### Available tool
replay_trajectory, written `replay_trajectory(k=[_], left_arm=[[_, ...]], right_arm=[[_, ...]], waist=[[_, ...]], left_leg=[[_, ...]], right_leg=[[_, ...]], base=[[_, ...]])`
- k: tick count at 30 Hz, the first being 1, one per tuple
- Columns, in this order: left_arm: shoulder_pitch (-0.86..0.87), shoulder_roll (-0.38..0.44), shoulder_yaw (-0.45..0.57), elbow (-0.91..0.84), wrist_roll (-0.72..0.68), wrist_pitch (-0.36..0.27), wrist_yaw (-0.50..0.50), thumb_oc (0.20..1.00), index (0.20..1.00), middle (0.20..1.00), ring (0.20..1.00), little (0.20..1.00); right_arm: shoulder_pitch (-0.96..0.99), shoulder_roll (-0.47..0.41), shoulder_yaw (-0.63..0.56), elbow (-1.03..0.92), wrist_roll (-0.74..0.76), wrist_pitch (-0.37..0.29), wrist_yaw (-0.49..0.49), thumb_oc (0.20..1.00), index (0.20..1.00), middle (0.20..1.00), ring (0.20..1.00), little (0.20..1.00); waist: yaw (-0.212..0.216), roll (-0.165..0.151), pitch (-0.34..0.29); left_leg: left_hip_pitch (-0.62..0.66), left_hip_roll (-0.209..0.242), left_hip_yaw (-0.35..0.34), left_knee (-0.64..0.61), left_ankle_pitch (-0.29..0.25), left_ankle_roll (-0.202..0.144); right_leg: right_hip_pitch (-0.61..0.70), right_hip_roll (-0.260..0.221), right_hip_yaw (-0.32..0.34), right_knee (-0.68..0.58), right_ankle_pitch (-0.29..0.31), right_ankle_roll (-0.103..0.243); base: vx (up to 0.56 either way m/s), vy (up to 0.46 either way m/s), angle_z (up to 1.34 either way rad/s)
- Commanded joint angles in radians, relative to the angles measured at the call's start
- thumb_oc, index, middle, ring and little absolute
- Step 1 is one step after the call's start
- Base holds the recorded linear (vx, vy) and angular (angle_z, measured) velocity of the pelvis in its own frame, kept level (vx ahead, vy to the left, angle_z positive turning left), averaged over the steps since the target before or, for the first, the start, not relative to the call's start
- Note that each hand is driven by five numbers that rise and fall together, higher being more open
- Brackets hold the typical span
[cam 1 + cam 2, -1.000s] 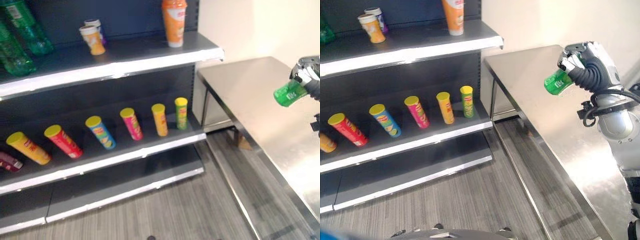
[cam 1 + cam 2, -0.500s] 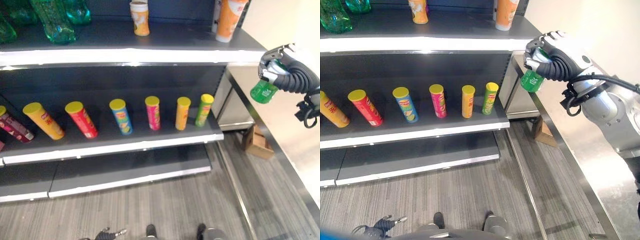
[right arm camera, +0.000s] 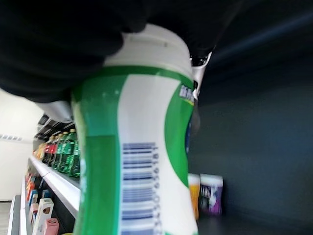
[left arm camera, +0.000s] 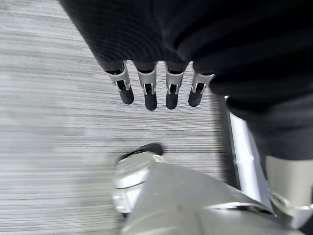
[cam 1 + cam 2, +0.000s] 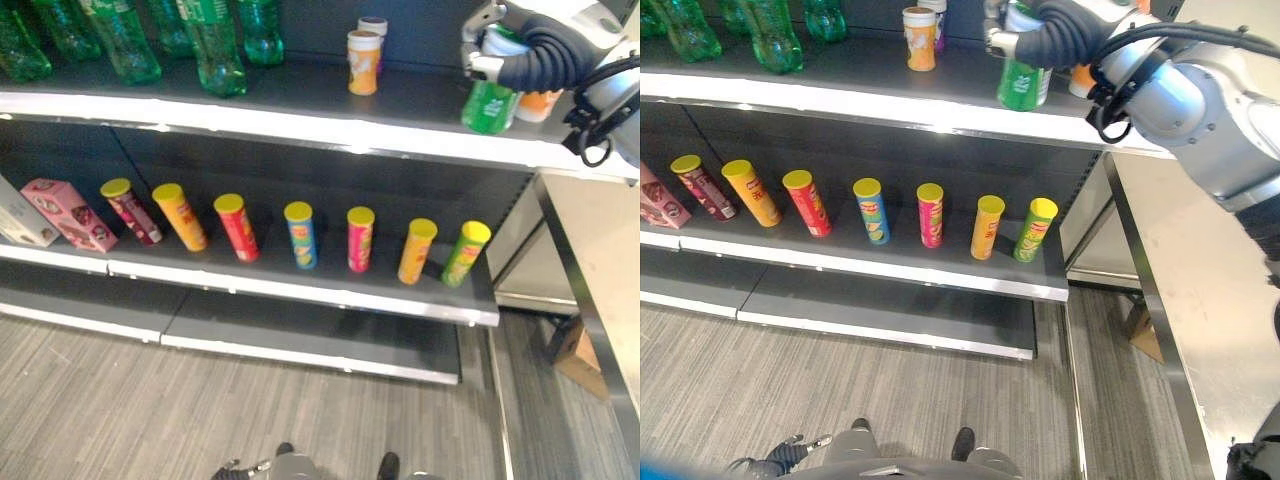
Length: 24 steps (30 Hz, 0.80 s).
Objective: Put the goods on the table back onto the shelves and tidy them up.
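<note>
Over the top shelf (image 5: 840, 95), near its right end, our right hand (image 5: 1050, 35) was curled round a green canister (image 5: 1023, 82), gripping it from the side by the white-capped top. The canister hung upright with its base at or just above the shelf board; we could not tell whether it touched. An orange container (image 5: 540, 104) stood just behind it to the right, partly hidden by the hand. Two small cups (image 5: 364, 58) stood further left on the same shelf, and green bottles (image 5: 215, 45) crowded the far left. A row of tilted tubes (image 5: 300, 235) lined the shelf below, with a pink box (image 5: 68, 212) at their left end. The steel surface (image 5: 1210, 290) lay to the right, bare where we could see it. The left hand (image 4: 156, 90) hung idle above the grey floor (image 5: 150, 400), fingers straight and spread, holding nothing.

We judged the step to be setting the canister down. To do it well, we would lower it straight until the base sat flat, well back from the shelf lip. It should keep clear of the orange container behind. We would release only once the canister bore its own weight. A grip this high on a tall canister could tip it, so the fingers should open evenly and draw straight back.
</note>
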Motion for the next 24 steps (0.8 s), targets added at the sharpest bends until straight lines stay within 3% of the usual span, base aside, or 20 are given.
replay_trajectory(k=[1, 7, 11, 24], left_arm=[[-0.012, 0.040, -0.037, 0.008, 0.029, -0.016, 0.035, 1.000, 1.000, 1.000, 1.000, 1.000], [-0.023, 0.049, -0.048, -0.005, 0.010, -0.028, 0.053, 1.000, 1.000, 1.000, 1.000, 1.000], [-0.020, 0.052, -0.049, -0.003, -0.002, -0.029, 0.056, 1.000, 1.000, 1.000, 1.000, 1.000], [0.002, 0.045, -0.063, 0.000, -0.010, -0.026, 0.049, 1.000, 1.000, 1.000, 1.000, 1.000]], right_arm=[[0.005, 0.005, -0.014, 0.106, 0.008, 0.038, -0.021, 0.200, 0.200, 0.200, 0.200, 0.200], [0.000, 0.090, -0.005, 0.306, -0.020, 0.070, -0.049, 0.200, 0.200, 0.200, 0.200, 0.200], [-0.018, 0.142, -0.012, 0.398, -0.035, 0.083, -0.067, 0.200, 0.200, 0.200, 0.200, 0.200], [-0.068, 0.265, 0.019, 0.596, -0.099, 0.118, -0.077, 0.200, 0.200, 0.200, 0.200, 0.200]], waist=[[0.029, -0.044, -0.064], [0.052, -0.067, -0.064], [0.066, -0.074, -0.066], [0.100, -0.076, -0.065]], left_leg=[[0.032, -0.047, 0.013, 0.029, -0.038, -0.002], [0.052, -0.093, 0.033, 0.007, -0.053, 0.015], [0.055, -0.108, 0.034, -0.002, -0.055, 0.020], [0.053, -0.117, 0.021, -0.006, -0.054, 0.022]], right_leg=[[0.016, -0.120, -0.011, 0.049, -0.075, 0.120], [0.013, -0.182, -0.021, 0.080, -0.059, 0.145], [0.014, -0.197, -0.027, 0.081, -0.051, 0.154], [0.027, -0.207, -0.052, 0.076, -0.042, 0.163]], base=[[0.09, 0.112, 0.08], [0.07, 0.110, 0.10], [0.04, 0.038, 0.07], [0.03, -0.001, 0.02]])
